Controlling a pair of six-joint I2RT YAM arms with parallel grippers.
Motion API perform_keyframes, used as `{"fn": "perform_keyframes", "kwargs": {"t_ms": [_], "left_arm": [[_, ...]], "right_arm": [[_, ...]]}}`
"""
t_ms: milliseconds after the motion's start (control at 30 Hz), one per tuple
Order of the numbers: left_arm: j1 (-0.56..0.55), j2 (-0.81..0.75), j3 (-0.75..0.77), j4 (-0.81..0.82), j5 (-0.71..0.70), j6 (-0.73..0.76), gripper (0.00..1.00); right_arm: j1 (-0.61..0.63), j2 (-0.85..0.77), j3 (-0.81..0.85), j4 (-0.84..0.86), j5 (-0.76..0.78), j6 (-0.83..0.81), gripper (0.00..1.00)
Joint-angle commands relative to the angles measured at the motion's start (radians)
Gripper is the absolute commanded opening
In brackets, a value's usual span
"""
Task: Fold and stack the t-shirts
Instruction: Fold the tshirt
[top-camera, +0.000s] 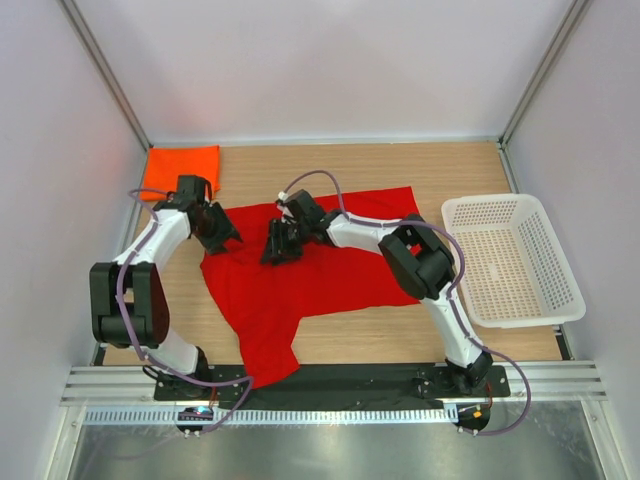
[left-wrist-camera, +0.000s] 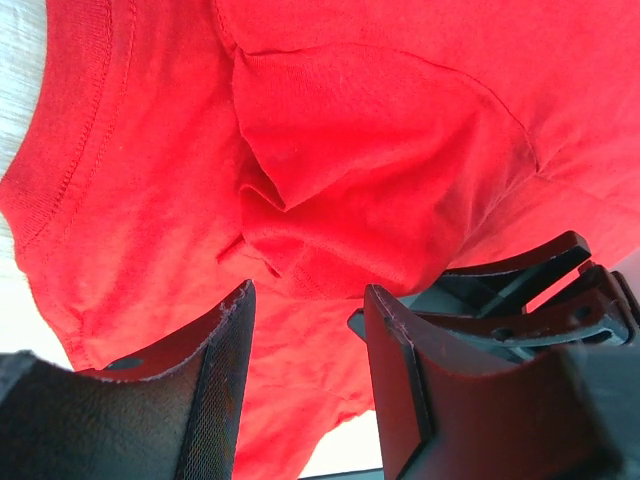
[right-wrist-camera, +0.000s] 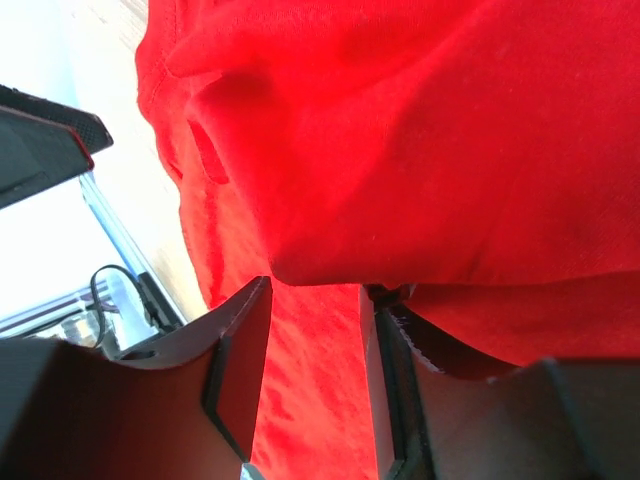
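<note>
The red t-shirt (top-camera: 310, 275) lies spread and rumpled on the wooden table, with one part hanging toward the near edge. The orange t-shirt (top-camera: 181, 168) lies folded at the back left corner. My left gripper (top-camera: 222, 236) is over the red shirt's left edge. In the left wrist view it (left-wrist-camera: 308, 300) is open, with a raised fold of red cloth (left-wrist-camera: 370, 170) just beyond the tips. My right gripper (top-camera: 281, 244) is over the shirt's upper middle. In the right wrist view it (right-wrist-camera: 315, 292) is open, with a red fold (right-wrist-camera: 400, 200) at its tips.
A white mesh basket (top-camera: 512, 260) stands at the right side of the table. The two grippers are close together; the right one shows in the left wrist view (left-wrist-camera: 520, 295). White walls and metal posts ring the table.
</note>
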Motion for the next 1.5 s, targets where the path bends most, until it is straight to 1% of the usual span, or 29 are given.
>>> {"fn": "perform_keyframes", "kwargs": {"t_ms": [0, 100, 167, 233, 267, 300, 400, 433, 467, 500, 533, 633, 667, 700, 800, 833, 867, 933, 967, 1000, 1067, 1100, 1133, 1167, 1200, 1267, 1333, 1433, 1467], "left_arm": [[0.007, -0.018, 0.018, 0.012, 0.002, -0.012, 0.49], [0.008, -0.031, 0.015, 0.0, -0.018, 0.004, 0.49], [0.01, -0.048, 0.006, -0.004, -0.036, 0.007, 0.49], [0.01, -0.057, -0.002, -0.001, -0.051, 0.007, 0.49], [0.01, -0.067, -0.01, -0.003, -0.058, 0.005, 0.49], [0.01, -0.07, -0.013, -0.004, -0.062, 0.004, 0.49], [0.01, -0.077, -0.02, -0.008, -0.068, -0.002, 0.49], [0.01, -0.074, -0.022, -0.008, -0.065, -0.004, 0.49], [0.01, -0.074, -0.022, -0.008, -0.056, -0.004, 0.49], [0.01, -0.071, -0.023, -0.009, -0.055, -0.004, 0.49], [0.01, -0.068, -0.022, -0.015, -0.056, -0.002, 0.5], [0.008, -0.07, -0.013, -0.021, -0.053, 0.017, 0.51], [0.008, -0.07, -0.01, -0.024, -0.051, 0.024, 0.51], [0.008, -0.073, -0.008, -0.026, -0.051, 0.031, 0.51], [0.001, -0.074, 0.001, -0.021, -0.048, 0.074, 0.52], [-0.004, -0.064, 0.01, -0.023, -0.05, 0.088, 0.52], [-0.012, -0.058, 0.016, -0.021, -0.054, 0.117, 0.52], [-0.039, -0.041, 0.039, -0.024, -0.068, 0.128, 0.5], [-0.045, -0.036, 0.045, -0.023, -0.067, 0.127, 0.46], [-0.047, -0.033, 0.053, -0.023, -0.061, 0.119, 0.45], [-0.047, -0.03, 0.068, -0.027, -0.048, 0.114, 0.45], [-0.049, -0.028, 0.072, -0.026, -0.047, 0.108, 0.45], [-0.049, -0.027, 0.076, -0.029, -0.045, 0.107, 0.45], [-0.049, -0.019, 0.087, -0.032, -0.045, 0.102, 0.45], [-0.047, -0.016, 0.091, -0.043, -0.041, 0.094, 0.45], [-0.049, -0.008, 0.093, -0.04, -0.012, 0.09, 0.44], [-0.052, -0.007, 0.085, -0.038, -0.001, 0.082, 0.44], [-0.053, -0.001, 0.072, -0.032, 0.007, 0.076, 0.45], [-0.053, 0.002, 0.072, -0.032, 0.01, 0.076, 0.45]], "right_arm": [[0.011, 0.005, 0.053, 0.013, 0.042, -0.045, 0.45], [0.011, 0.005, 0.087, -0.019, 0.076, -0.072, 0.43], [0.011, 0.016, 0.133, -0.05, 0.081, -0.095, 0.27], [0.01, 0.025, 0.183, -0.07, 0.079, -0.101, 0.15], [0.011, 0.028, 0.199, -0.068, 0.081, -0.104, 0.14], [0.008, 0.039, 0.214, -0.067, 0.09, -0.103, 0.14], [-0.002, 0.088, 0.334, -0.076, 0.104, -0.103, 0.14], [-0.007, 0.144, 0.43, -0.094, 0.107, -0.114, 0.15], [-0.012, 0.174, 0.479, -0.1, 0.105, -0.12, 0.2], [-0.021, 0.213, 0.533, -0.108, 0.098, -0.126, 0.28], [-0.026, 0.282, 0.656, -0.147, 0.082, -0.13, 0.33], [-0.045, 0.355, 0.821, -0.197, 0.044, -0.104, 0.4], [-0.049, 0.343, 0.82, -0.206, 0.053, -0.106, 0.42], [-0.053, 0.325, 0.804, -0.22, 0.07, -0.112, 0.48], [-0.068, 0.178, 0.631, -0.245, 0.128, -0.14, 0.52], [-0.076, 0.142, 0.531, -0.246, 0.139, -0.144, 0.54], [-0.079, 0.111, 0.491, -0.248, 0.159, -0.15, 0.56], [-0.09, 0.03, 0.396, -0.241, 0.162, -0.164, 0.57], [-0.091, 0.007, 0.371, -0.243, 0.173, -0.167, 0.57], [-0.092, -0.025, 0.348, -0.229, 0.171, -0.173, 0.57], [-0.09, -0.039, 0.291, -0.218, 0.165, -0.164, 0.54], [-0.088, -0.042, 0.273, -0.182, 0.141, -0.138, 0.48], [-0.087, -0.039, 0.23, -0.157, 0.133, -0.118, 0.36], [-0.082, -0.038, 0.21, -0.13, 0.128, -0.094, 0.33], [-0.078, -0.035, 0.194, -0.081, 0.112, -0.071, 0.32], [-0.07, -0.041, 0.181, -0.073, 0.133, -0.074, 0.32], [-0.065, -0.045, 0.161, -0.036, 0.121, -0.063, 0.3], [-0.061, -0.033, 0.121, 0.001, 0.121, -0.025, 0.22], [-0.058, -0.03, 0.104, 0.028, 0.124, 0.004, 0.14]]}}
